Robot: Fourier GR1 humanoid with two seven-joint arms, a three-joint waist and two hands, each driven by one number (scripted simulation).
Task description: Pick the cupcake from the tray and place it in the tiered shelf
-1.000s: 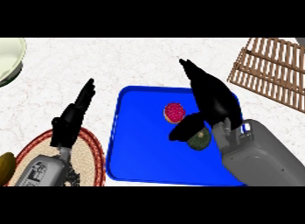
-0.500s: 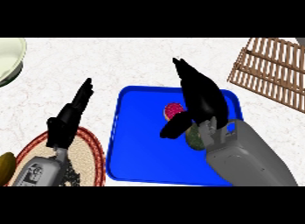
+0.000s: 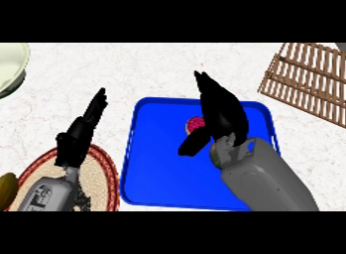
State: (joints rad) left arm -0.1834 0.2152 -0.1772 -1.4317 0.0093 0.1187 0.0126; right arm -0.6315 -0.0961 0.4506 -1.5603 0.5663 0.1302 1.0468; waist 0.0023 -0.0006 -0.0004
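The right hand point(image 3: 221, 113), fingers straight, covers part of the cupcake point(image 3: 195, 123) on the blue tray point(image 3: 157, 168) at frame centre. Risk: straight fingers could push it aside, not grasp it. The tiered shelf point(image 3: 315, 84) lies upper right.

The right hand point(image 3: 221, 113) hides only part of the cupcake point(image 3: 195, 123).

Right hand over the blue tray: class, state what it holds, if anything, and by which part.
Nothing is held. The right hand hangs open, fingers straight, above the pink-topped cupcake on the blue rectangular tray; whether it touches the cupcake cannot be told.
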